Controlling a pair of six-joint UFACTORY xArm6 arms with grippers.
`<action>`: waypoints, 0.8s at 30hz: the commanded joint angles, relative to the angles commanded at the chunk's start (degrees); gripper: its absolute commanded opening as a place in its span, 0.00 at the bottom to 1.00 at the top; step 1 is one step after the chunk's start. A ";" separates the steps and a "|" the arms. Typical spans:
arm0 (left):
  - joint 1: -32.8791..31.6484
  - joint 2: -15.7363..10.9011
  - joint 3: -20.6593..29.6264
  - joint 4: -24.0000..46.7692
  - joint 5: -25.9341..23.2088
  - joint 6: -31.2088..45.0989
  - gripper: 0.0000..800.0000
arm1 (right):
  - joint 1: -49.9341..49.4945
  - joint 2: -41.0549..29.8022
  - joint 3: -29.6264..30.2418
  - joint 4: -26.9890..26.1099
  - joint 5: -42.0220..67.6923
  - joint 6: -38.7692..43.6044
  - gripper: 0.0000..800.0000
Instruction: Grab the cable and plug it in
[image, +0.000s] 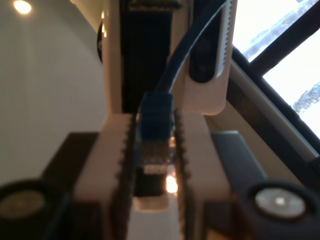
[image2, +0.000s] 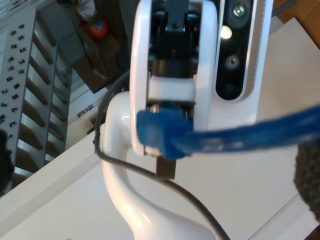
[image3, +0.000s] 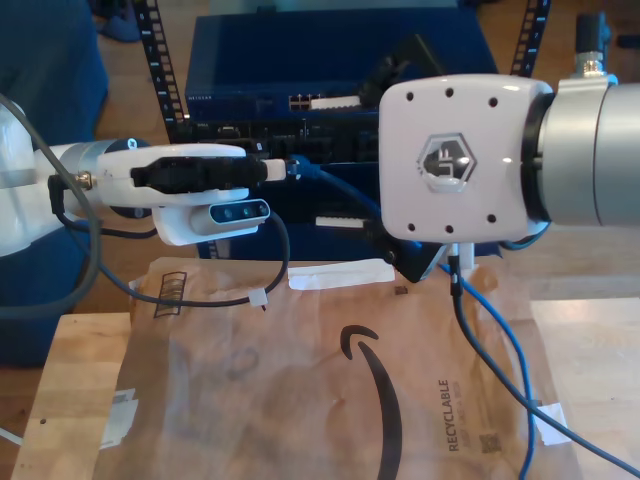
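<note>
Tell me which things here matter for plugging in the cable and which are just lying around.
Job: blue cable, my first gripper clamping its plug, blue network box with ports.
Lying about: brown paper mailer, white strip.

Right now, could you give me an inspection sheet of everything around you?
Surface: wooden table mostly covered by a brown paper mailer.
Job's things: blue cable trails across the mailer; its plug is in my grip.
Clutter: white tape strip on the mailer.
Grippers: my first pincer, at the exterior view's left, is closed on the plug. My second pincer faces it; it is open.
Cables: black lead loops under my first arm.
Surroundings: dark blue equipment rack with sockets behind the table; window; grey shelving.
</note>
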 joint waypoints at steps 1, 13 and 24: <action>0.00 0.18 0.00 0.00 0.00 -0.09 0.02 | 0.44 0.00 0.18 0.00 0.00 0.00 0.87; 0.53 0.26 -0.26 -0.09 0.09 0.00 0.02 | 1.85 0.00 0.97 0.18 -2.20 0.09 0.65; 0.53 0.26 -0.26 0.00 0.53 -0.09 0.02 | 1.93 0.26 0.97 0.26 -2.29 0.26 0.49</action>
